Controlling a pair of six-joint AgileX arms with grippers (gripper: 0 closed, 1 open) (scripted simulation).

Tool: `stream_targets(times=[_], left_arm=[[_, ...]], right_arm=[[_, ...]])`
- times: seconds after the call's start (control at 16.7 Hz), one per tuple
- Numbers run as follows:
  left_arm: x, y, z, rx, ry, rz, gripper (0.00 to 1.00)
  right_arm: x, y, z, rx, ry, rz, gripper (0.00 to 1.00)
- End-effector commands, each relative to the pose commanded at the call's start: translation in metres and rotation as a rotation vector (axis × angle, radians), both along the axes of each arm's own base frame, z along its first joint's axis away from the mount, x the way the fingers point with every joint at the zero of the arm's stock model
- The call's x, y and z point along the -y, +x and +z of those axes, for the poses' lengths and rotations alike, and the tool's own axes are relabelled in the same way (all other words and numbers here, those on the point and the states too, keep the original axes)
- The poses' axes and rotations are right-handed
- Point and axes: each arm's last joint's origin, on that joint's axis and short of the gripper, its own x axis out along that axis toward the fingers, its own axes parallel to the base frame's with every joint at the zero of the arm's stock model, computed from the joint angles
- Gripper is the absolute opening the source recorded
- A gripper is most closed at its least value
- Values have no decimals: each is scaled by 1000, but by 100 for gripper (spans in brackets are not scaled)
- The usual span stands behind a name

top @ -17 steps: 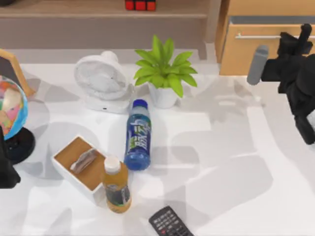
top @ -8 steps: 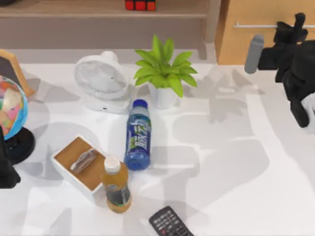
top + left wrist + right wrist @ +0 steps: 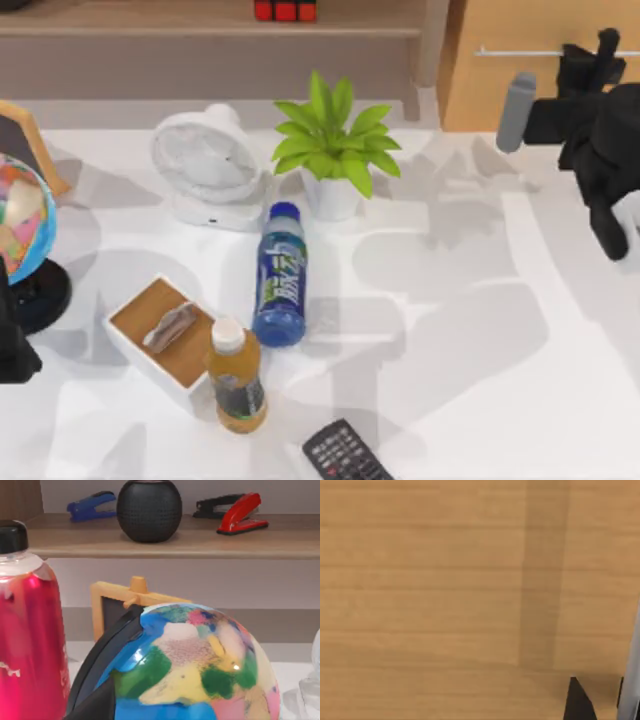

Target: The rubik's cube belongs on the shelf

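The rubik's cube (image 3: pixel 285 10) rests on the long wooden shelf (image 3: pixel 150 20) at the back, its red stickers facing the camera at the top edge of the top view. My right gripper (image 3: pixel 600 50) is far from it at the back right, pressed up to the orange-tan drawer (image 3: pixel 540 95) by its silver handle (image 3: pixel 520 51). In the right wrist view the drawer front (image 3: pixel 445 580) is very close, with one dark fingertip (image 3: pixel 580 702) at the edge. My left arm (image 3: pixel 12 345) is parked at the left edge by the globe (image 3: pixel 20 215).
A white fan (image 3: pixel 205 160) and a potted plant (image 3: pixel 335 150) stand in front of the shelf. A blue bottle (image 3: pixel 280 285) lies mid-table beside a tissue box (image 3: pixel 165 335), a yellow bottle (image 3: pixel 235 385) and a remote (image 3: pixel 345 455). The left wrist view has staplers and a speaker (image 3: pixel 149 510) on the shelf.
The drawer was open a second ago and now sits shut. My right gripper moved toward the back with it, then held still. The left arm has not moved.
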Motion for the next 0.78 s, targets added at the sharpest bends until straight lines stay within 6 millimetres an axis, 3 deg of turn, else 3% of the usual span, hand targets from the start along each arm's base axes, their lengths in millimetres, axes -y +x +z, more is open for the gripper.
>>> stream_targets(times=[0.42,0.78], left_arm=[[0,0,0,0,0,0,100],[0,0,0,0,0,0,100]], right_arm=[[0,0,0,0,0,0,98],[0,0,0,0,0,0,100]])
